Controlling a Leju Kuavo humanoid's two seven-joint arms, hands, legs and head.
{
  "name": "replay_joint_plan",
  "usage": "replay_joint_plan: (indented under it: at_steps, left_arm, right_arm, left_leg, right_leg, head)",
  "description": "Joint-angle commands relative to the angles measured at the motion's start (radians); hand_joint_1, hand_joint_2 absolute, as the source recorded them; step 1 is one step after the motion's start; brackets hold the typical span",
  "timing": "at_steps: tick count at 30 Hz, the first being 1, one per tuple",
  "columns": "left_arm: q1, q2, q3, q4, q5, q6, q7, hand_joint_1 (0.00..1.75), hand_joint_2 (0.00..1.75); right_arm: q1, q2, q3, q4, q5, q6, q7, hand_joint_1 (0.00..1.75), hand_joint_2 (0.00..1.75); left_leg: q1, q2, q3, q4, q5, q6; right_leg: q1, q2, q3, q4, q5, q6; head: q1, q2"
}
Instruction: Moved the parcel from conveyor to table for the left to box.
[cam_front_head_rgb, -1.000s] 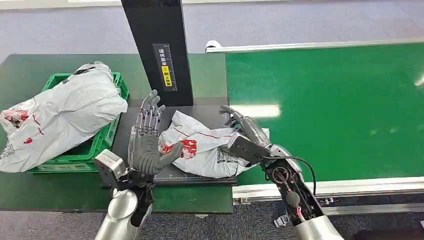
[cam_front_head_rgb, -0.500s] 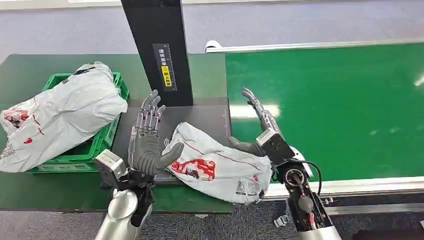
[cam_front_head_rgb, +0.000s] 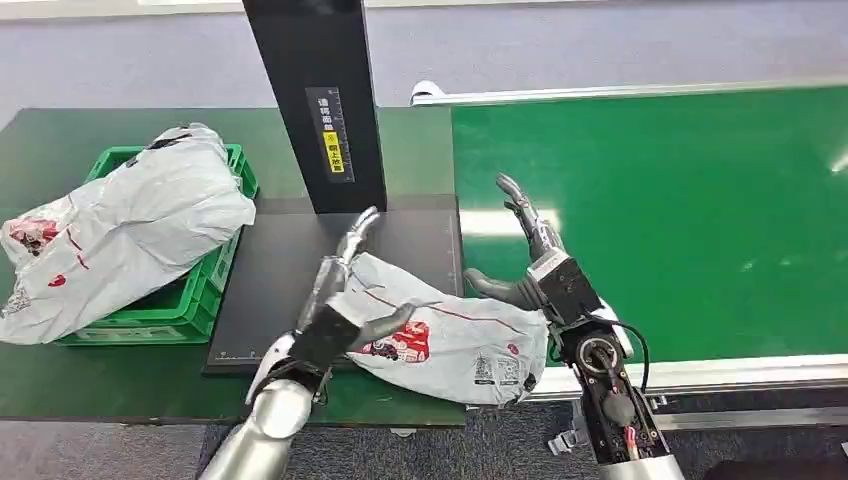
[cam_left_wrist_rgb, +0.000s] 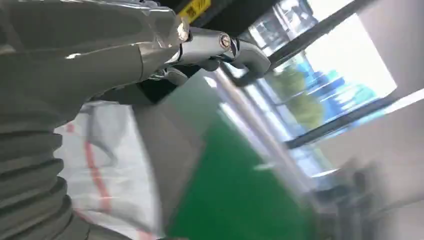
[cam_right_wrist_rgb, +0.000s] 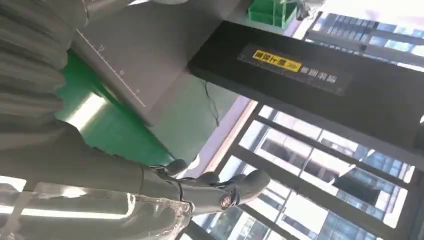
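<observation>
A white plastic parcel with red print lies across the front edge of the black mat, its right end against the conveyor's corner. My left hand leans over the parcel's left end with fingers stretched out and its thumb above the bag; nothing is gripped. The left wrist view shows those fingers spread above the parcel. My right hand stands open just beside the parcel's right end, fingers pointing away from me and thumb close to the bag. In the right wrist view its fingers hold nothing.
A green crate at the table's left holds a big white parcel that spills over its rim. A black post rises behind the mat. The conveyor's metal rail runs along the front right.
My left hand has swung right and tipped down over the parcel's left end. My right hand let go of the parcel earlier and has since stayed open beside it.
</observation>
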Motion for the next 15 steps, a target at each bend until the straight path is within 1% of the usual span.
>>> replay_joint_plan:
  at_steps: [1,2,5,7,9,11,12,13,14,15]
  left_arm:
    - [-0.152,-0.016,-0.162,0.49,-0.324,-0.009,0.108,0.0,1.75]
    - [-0.155,-0.019,-0.157,0.502,-0.338,0.003,0.12,0.0,1.75]
    - [-0.159,-0.016,-0.148,0.501,-0.344,0.005,0.124,0.0,1.75]
    - [-0.149,-0.012,-0.139,0.479,-0.358,0.0,0.136,0.0,1.75]
    - [-0.145,-0.012,-0.134,0.473,-0.361,-0.002,0.141,0.0,1.75]
    - [-0.133,-0.008,-0.119,0.454,-0.368,-0.01,0.143,0.0,1.75]
    - [-0.13,-0.008,-0.118,0.45,-0.37,-0.013,0.143,0.0,1.75]
    - [-0.124,-0.008,-0.113,0.445,-0.376,-0.022,0.138,0.0,1.75]
    - [-0.118,-0.009,-0.109,0.44,-0.378,-0.031,0.13,0.0,1.75]
    - [-0.116,-0.011,-0.105,0.442,-0.366,-0.047,0.12,0.05,1.75]
  right_arm:
    - [-0.019,0.026,-0.028,0.035,0.01,0.01,0.007,0.0,1.75]
    - [-0.011,0.027,-0.03,0.022,0.009,0.01,0.008,0.0,1.75]
    - [-0.007,0.027,-0.032,0.013,0.009,0.009,0.008,0.0,1.75]
    - [-0.003,0.027,-0.034,0.004,0.01,0.008,0.008,0.0,1.75]
    - [-0.003,0.027,-0.035,0.003,0.01,0.008,0.008,0.0,1.75]
    - [-0.01,0.026,-0.034,0.012,0.012,0.01,0.008,0.0,1.75]
    - [-0.012,0.027,-0.034,0.015,0.012,0.01,0.008,0.0,1.75]
    - [-0.014,0.027,-0.032,0.02,0.013,0.011,0.008,0.0,1.75]
    - [-0.016,0.027,-0.03,0.024,0.014,0.011,0.007,0.0,1.75]
    - [-0.017,0.028,-0.03,0.026,0.014,0.011,0.007,0.0,1.75]
  left_leg:
    - [-0.001,-0.002,0.005,-0.004,0.001,0.001]
    - [-0.001,-0.002,0.006,-0.005,0.001,0.001]
    - [0.0,-0.001,0.002,-0.001,0.0,0.0]
    - [0.0,-0.002,0.004,-0.003,0.0,0.0]
    - [0.0,-0.003,0.008,-0.007,0.001,0.001]
    - [0.0,0.0,0.005,-0.003,0.0,0.001]
    - [0.0,-0.001,0.007,-0.006,0.0,0.001]
    - [0.0,0.001,0.004,-0.003,0.0,0.001]
    - [0.0,0.001,0.005,-0.003,0.0,0.001]
    - [0.0,0.001,0.003,-0.002,0.0,0.001]
  right_leg:
    - [-0.001,-0.002,0.005,-0.004,0.001,0.0]
    - [-0.001,-0.002,0.007,-0.005,0.001,0.0]
    - [0.0,-0.001,0.003,-0.001,0.0,0.0]
    - [0.0,-0.002,0.004,-0.003,0.0,-0.001]
    - [0.0,-0.002,0.009,-0.007,0.0,-0.001]
    - [0.0,0.0,0.004,-0.003,0.0,-0.001]
    - [0.0,0.0,0.007,-0.006,0.0,-0.001]
    - [0.0,0.001,0.004,-0.003,0.0,0.0]
    - [0.0,0.001,0.005,-0.004,0.001,0.0]
    - [0.0,0.001,0.003,-0.002,0.0,0.0]
  head:
    - [0.0,0.0]
    - [0.0,0.0]
    - [0.0,0.0]
    - [0.0,0.0]
    - [0.0,0.0]
    - [0.0,0.0]
    - [0.0,0.0]
    - [0.0,0.0]
    - [0.0,0.0]
    - [0.0,0.0]
